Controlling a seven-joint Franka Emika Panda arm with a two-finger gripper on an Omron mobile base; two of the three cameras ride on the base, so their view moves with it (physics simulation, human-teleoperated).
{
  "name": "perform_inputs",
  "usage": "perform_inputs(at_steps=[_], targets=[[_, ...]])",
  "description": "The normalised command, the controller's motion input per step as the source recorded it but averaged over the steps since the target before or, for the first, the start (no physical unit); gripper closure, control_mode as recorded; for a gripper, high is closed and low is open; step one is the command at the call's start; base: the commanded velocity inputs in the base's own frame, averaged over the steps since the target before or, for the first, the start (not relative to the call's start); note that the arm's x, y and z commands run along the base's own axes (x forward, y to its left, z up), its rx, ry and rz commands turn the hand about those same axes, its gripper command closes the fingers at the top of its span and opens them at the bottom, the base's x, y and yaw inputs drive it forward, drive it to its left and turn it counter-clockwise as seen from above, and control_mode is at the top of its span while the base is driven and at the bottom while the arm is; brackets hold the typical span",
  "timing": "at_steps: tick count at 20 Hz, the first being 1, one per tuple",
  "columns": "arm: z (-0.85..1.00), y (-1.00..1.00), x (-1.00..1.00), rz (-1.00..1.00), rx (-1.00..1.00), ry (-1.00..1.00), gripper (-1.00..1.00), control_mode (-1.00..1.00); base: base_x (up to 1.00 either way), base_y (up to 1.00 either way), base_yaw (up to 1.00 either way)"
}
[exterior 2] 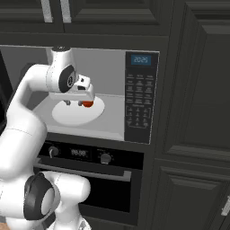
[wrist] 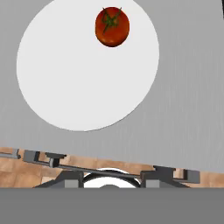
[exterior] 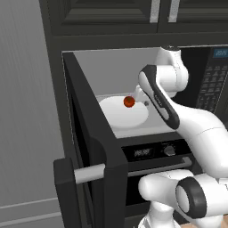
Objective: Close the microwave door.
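The microwave door (exterior: 89, 147) stands swung wide open at the far left of the left base view, edge-on toward the camera, its silver bar handle (exterior: 89, 173) jutting out at the near edge. To its right the microwave (exterior 2: 141, 96) gapes open, the white plate (exterior: 122, 113) on its grey floor with a tomato (exterior: 129, 102) resting on it. The gripper (exterior 2: 74, 102) hangs inside the cavity over the plate, close to the tomato and well apart from the door; I cannot tell how far apart its fingers are. Further right sits the keypad (exterior 2: 139, 101) under the blue display (exterior 2: 141, 59), with the oven (exterior 2: 90, 175) below. The closing step looks not yet begun. The next move, I judge, calls for drawing the arm out of the cavity, getting behind the door's outer face and pushing it round toward the opening, clear of the hand
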Motion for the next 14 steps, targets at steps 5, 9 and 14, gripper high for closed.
perform_inputs(at_steps=[5, 9, 14], targets=[[0.0, 0.0, -0.28, 0.0, 0.0, -0.06, -1.0, -1.0, 0.0, 0.0, 0.0], [0.0, 0.0, -0.65, -0.01, 0.0, -0.08, -1.0, -1.0, 0.0, 0.0, 0.0], [0.0, 0.0, -0.56, -0.01, 0.0, -0.04, -1.0, -1.0, 0.0, 0.0, 0.0]])
